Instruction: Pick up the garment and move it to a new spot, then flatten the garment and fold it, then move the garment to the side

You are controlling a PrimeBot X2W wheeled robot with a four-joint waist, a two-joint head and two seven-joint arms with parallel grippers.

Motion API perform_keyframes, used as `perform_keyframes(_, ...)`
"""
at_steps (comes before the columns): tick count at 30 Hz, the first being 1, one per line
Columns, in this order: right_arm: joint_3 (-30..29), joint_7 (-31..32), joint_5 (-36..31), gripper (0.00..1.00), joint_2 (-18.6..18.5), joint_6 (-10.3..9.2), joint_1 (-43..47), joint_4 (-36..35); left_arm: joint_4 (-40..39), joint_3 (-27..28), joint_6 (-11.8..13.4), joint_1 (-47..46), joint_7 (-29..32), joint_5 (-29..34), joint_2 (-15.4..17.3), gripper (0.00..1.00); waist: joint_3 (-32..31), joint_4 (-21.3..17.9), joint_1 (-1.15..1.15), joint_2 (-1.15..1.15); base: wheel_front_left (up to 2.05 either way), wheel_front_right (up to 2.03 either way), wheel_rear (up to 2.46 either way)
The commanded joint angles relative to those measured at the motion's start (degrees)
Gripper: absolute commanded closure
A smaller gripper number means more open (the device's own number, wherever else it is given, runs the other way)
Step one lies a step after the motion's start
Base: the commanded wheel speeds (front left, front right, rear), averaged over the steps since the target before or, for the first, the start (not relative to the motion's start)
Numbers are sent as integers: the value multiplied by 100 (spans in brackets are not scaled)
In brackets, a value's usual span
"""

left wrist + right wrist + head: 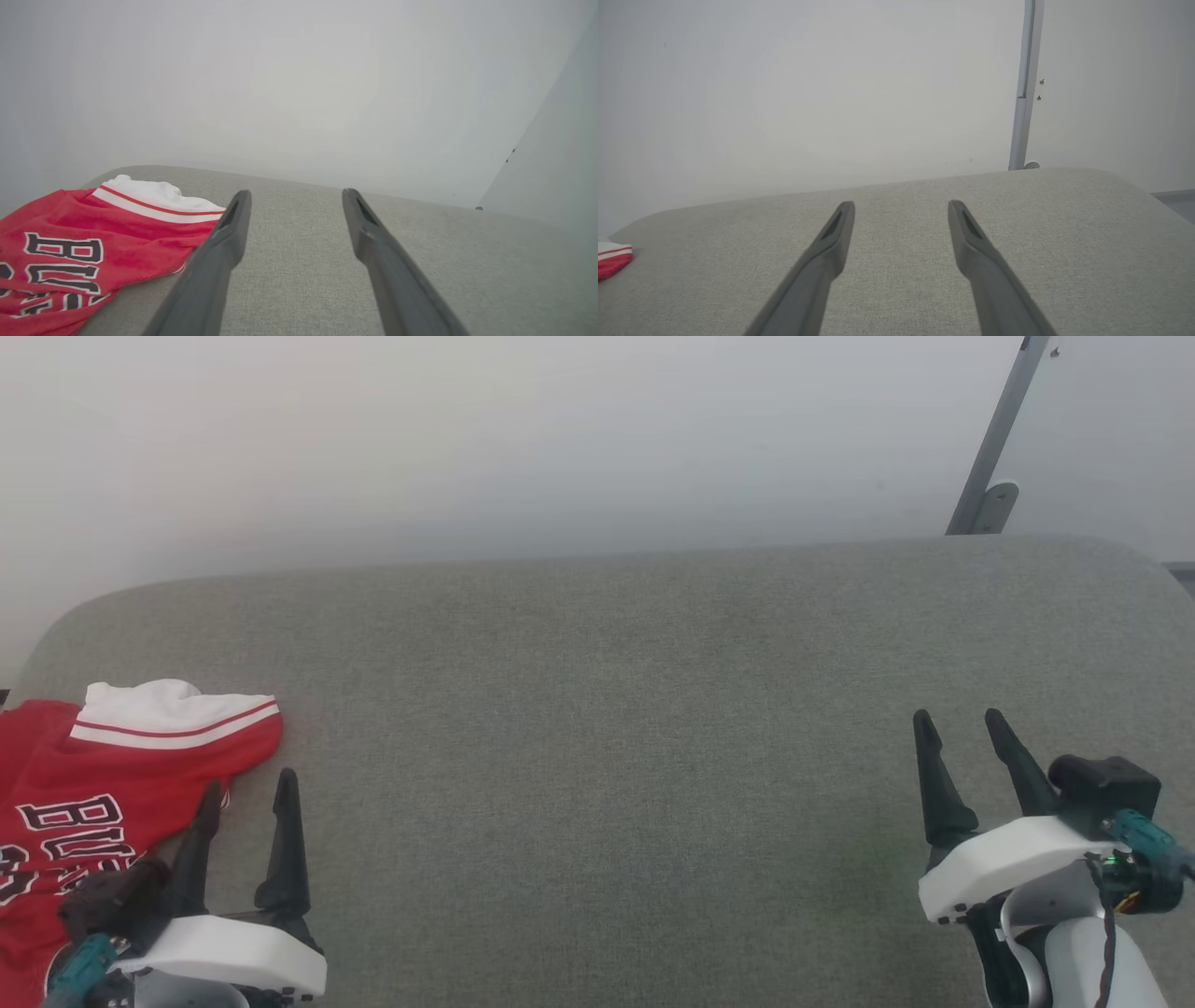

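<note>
The shirt (112, 775) lay at the far left edge of the grey pad (607, 728), white sleeve end toward the middle, probably so the centre stayed free for spreading. Our left gripper (250, 782) was raised just beside its hem, pointing forward, fingers spread wide and holding nothing. Our right gripper (959, 716) rested well apart at the right, equally wide and empty, angled slightly inward.

Head cam high, wrist cams low
</note>
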Motion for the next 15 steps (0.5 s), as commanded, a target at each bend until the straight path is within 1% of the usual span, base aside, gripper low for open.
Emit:
perform_keyframes(1,-1,-66,-168,0,10,0,-67,-56,-64,-21,24,27,-52,158,59,0,-7,-3,0,0,0,0,0)
perform_keyframes(15,5,-170,-777,0,11,0,-91,-74,-118,-108,75,90,-195,587,174,0,-24,-16,0,0,0,0,0)
